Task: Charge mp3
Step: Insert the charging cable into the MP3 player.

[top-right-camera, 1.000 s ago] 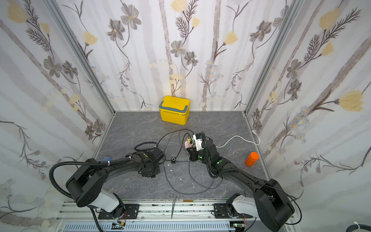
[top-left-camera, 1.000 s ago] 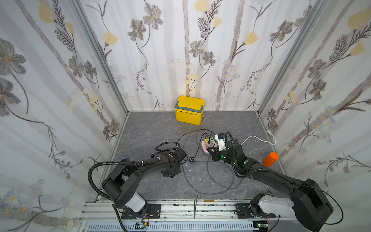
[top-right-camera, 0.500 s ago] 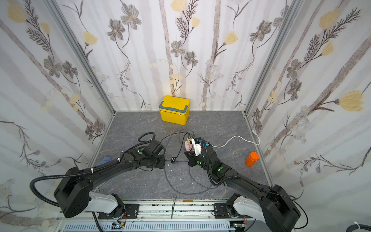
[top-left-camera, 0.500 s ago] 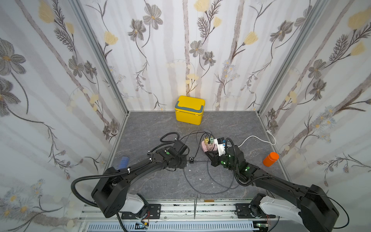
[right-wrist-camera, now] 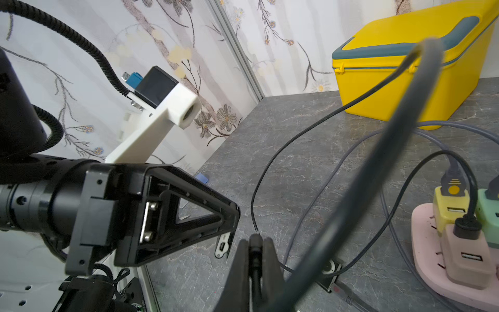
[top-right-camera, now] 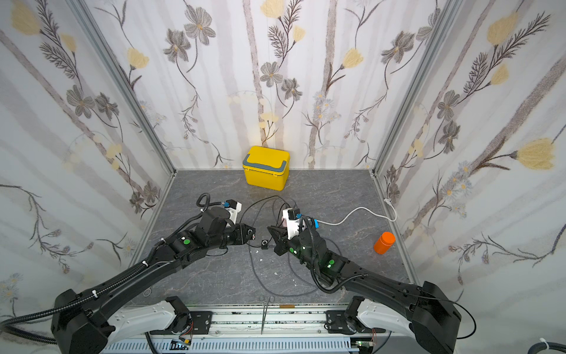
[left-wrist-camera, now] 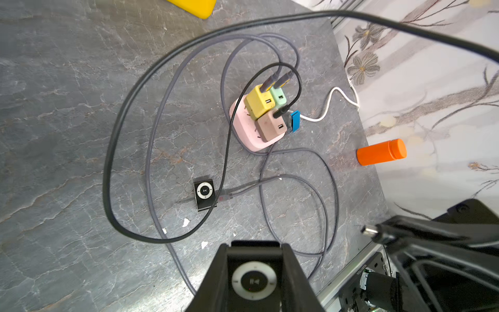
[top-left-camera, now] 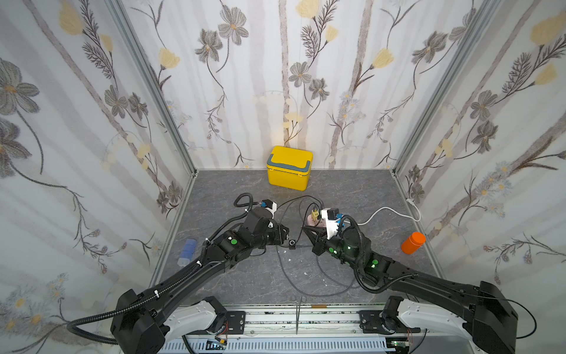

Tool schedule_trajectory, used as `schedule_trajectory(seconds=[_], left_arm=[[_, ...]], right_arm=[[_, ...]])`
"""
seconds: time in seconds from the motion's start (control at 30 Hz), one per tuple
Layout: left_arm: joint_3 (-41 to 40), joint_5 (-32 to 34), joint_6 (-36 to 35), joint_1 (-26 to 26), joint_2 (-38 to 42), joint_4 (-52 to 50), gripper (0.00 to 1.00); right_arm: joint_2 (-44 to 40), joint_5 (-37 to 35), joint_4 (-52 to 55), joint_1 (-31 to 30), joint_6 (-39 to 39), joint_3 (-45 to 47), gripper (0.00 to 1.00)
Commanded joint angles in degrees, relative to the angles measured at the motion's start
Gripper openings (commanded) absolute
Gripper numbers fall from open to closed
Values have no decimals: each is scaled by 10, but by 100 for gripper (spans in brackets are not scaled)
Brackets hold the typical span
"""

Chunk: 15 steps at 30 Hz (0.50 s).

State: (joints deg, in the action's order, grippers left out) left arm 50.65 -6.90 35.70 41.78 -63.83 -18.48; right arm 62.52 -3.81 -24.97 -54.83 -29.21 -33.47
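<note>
Left gripper [top-left-camera: 283, 236] advanced, clamping mp3 [left-wrist-camera: 254, 281]; right gripper [right-wrist-camera: 255, 244] pinches plug [left-wrist-camera: 374, 232]; second player [top-left-camera: 292, 243] lies between.

Brightness: the scene is lit evenly and brightly.
Glare: a warm patch is seen just above the yellow box [top-left-camera: 289, 168].
Shadows: a faint one is cast before the yellow box.
Distortion: the corner posts [top-left-camera: 154, 92] are splayed outward either side of the yellow box.
Blur: the black cable [right-wrist-camera: 378, 167] before the yellow box is smeared, right wrist view.
</note>
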Motion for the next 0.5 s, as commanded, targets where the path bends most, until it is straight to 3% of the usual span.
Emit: schedule_trajectory(seconds=[0.0,0.47], left_arm=[[-4,23,21,-1,11,39,18],[-17,44,39,-1,29,63,18]], right_arm=[[12,-29,-16,-11,3,-19,0],[39,18,-19,-27,-36,-40,0]])
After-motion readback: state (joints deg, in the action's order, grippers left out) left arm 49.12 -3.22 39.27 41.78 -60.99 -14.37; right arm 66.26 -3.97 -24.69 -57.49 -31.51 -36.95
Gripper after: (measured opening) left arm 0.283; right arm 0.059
